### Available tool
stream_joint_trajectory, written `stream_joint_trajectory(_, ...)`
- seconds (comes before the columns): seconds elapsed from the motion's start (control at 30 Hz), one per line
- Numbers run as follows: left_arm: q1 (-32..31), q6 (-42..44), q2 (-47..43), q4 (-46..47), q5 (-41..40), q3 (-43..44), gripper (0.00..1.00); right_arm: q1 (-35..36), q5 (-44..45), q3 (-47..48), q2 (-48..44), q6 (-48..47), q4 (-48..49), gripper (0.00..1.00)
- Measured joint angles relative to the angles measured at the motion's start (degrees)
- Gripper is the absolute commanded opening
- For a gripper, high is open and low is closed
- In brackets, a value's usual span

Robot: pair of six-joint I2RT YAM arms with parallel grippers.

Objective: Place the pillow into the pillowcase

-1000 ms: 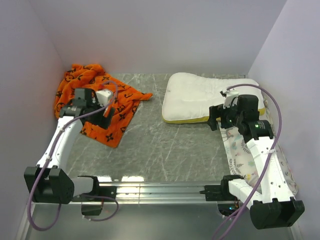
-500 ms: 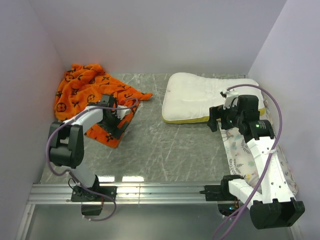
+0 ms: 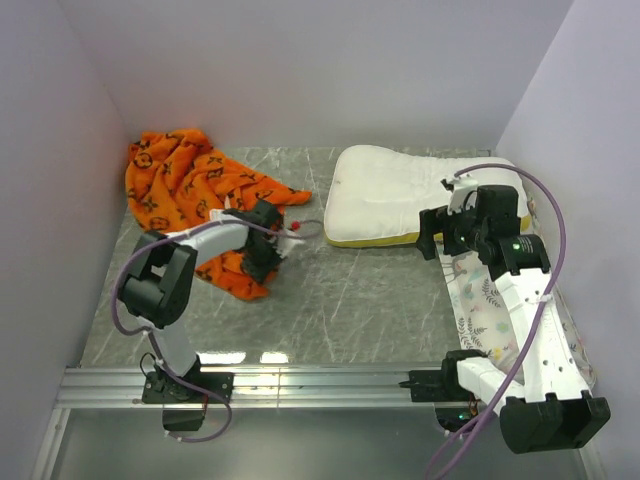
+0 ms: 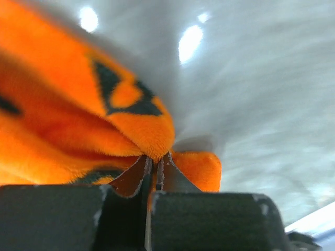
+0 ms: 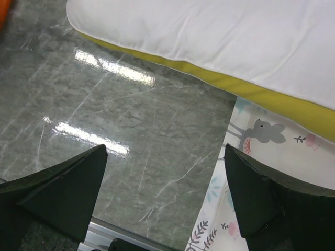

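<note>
Pillowcase [image 3: 190,200] first: it is bright orange plush with black marks, limp and light by the look of it, lying crumpled at the far left of the marble-patterned table [image 3: 350,290]. I judge it will sag and fold wherever it is not held. The nap should give my pads good purchase, though one pinch may catch only a single layer. My left gripper [image 3: 265,250] is pressed together on a fold at the near right end of the cloth. In the left wrist view, the orange pile [image 4: 78,104] is nipped right between my fingertips [image 4: 155,162]. I cannot tell whether this fold belongs to the open mouth, since no opening shows in any view. I would take it by the hem of the mouth, one layer only.

As a container, the case looks flat and unfilled. The pillow [image 3: 400,190] is well apart from it at the far right, outside the case. It is plain white and soft, with a yellow band along its near edge [image 5: 272,97], and it looks squashy and light. I would grip it by a corner or by the short end. Its near right edge meets a deer-printed cover [image 3: 480,310]. My right gripper [image 3: 440,235] hangs just beside the yellow band, jaws spread wide, holding nothing [image 5: 165,183].
</note>
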Motion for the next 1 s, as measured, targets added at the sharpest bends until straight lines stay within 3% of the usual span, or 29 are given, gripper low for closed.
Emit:
stream_joint_trajectory(0.17,-13.5,-3.1,0.3,-1.4,6.4,0.0,0.05,0.0,-0.1,1.7,2.1,-0.2,-0.6,1.0)
stream_joint_trajectory(0.2,-15.0,-3.6,0.4,-1.9,7.6,0.0,0.11,0.0,0.0,1.9,2.4,-0.2,-0.7,1.0)
stream_joint_trajectory(0.23,-16.2,-4.0,0.4,-2.4,9.0,-0.1,0.24,0.0,0.0,2.2,2.7,-0.4,-0.9,1.0)
stream_joint_trajectory(0.37,-17.3,-6.4,-0.2,-5.2,13.8,-1.0,0.52,0.0,0.1,3.4,3.8,-1.2,-1.4,0.97)
stream_joint_trajectory(0.4,-17.2,-6.8,-1.0,-6.0,14.3,-1.0,0.55,0.0,0.1,3.8,4.1,-1.4,-1.5,0.95)
stream_joint_trajectory(0.43,-17.0,-7.5,-2.5,-6.7,14.8,-1.0,0.66,0.0,0.1,4.0,4.4,-1.4,-1.6,0.93)
stream_joint_trajectory(0.5,-15.5,-8.6,-7.3,-9.0,15.7,0.2,0.73,0.0,-0.3,4.4,5.1,-1.5,-1.6,0.86)
stream_joint_trajectory(0.6,-8.7,-9.6,-14.3,-11.9,17.5,7.5,0.83,1.0,-1.0,4.5,6.4,-1.3,-1.1,0.77)
stream_joint_trajectory(0.77,14.0,-8.4,-18.9,-8.7,16.5,20.3,0.84,9.6,0.8,6.7,11.5,-0.5,1.3,0.69)
stream_joint_trajectory(0.83,22.1,-7.7,-18.2,-7.3,13.6,20.4,0.84,14.9,1.7,10.0,15.9,0.0,2.5,0.67)
stream_joint_trajectory(1.0,34.7,-6.9,-8.6,-4.5,7.9,20.3,0.84,23.2,2.1,21.0,30.2,1.5,6.0,0.67)
